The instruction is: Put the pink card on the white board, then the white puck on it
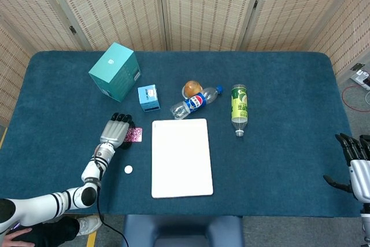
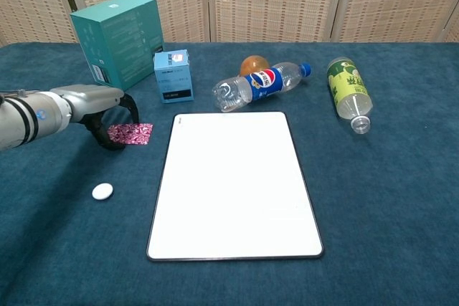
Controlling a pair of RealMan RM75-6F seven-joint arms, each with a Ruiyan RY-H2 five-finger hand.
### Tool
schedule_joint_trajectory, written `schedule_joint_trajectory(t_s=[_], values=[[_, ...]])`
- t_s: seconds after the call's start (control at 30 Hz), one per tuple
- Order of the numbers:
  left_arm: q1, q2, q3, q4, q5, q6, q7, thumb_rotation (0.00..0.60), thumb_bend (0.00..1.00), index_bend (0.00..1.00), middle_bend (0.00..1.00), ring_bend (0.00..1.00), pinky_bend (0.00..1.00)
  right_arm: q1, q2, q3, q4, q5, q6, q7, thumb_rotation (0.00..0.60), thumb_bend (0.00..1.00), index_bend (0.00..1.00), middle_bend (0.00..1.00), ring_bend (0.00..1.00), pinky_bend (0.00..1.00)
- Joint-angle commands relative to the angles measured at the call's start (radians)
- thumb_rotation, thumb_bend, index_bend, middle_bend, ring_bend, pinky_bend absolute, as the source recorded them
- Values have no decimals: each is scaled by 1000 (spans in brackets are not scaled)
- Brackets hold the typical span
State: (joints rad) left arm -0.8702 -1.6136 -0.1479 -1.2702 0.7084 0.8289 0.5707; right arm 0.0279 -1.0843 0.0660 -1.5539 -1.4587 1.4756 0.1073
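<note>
The pink patterned card (image 1: 136, 135) (image 2: 131, 133) lies flat on the blue cloth, just left of the white board (image 1: 181, 157) (image 2: 233, 184). My left hand (image 1: 115, 131) (image 2: 106, 115) is at the card's left end. Its fingers and thumb curve around that edge with a gap between them, and the card is not lifted. The small white puck (image 1: 128, 169) (image 2: 102, 190) sits alone on the cloth, nearer me than the hand. My right hand (image 1: 355, 163) hangs at the far right edge of the head view, fingers spread and holding nothing.
Behind the board stand a teal box (image 1: 115, 71) and a small blue box (image 1: 148, 97). A Pepsi bottle (image 1: 195, 102), an orange fruit (image 1: 192, 88) and a green-labelled bottle (image 1: 239, 109) lie further right.
</note>
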Motion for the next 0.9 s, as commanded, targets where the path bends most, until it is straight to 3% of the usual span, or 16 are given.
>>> schedule_joint_trajectory(t_s=[0.03, 0.53, 0.9], values=[[0, -3, 1, 5, 4, 1, -5, 600, 343, 344, 126, 96, 0, 0, 0, 0, 0, 0, 1, 0, 600, 19, 70, 114, 90, 0], [9, -10, 7, 19, 48, 13, -47, 600, 343, 389, 126, 107, 0, -1, 1, 1, -4, 1, -1, -5, 600, 19, 70, 114, 90, 0], [15, 28, 2, -60, 129, 50, -70, 600, 343, 402, 126, 107, 0, 2, 2, 1, -11, 0, -4, -13, 600, 19, 70, 114, 90, 0]])
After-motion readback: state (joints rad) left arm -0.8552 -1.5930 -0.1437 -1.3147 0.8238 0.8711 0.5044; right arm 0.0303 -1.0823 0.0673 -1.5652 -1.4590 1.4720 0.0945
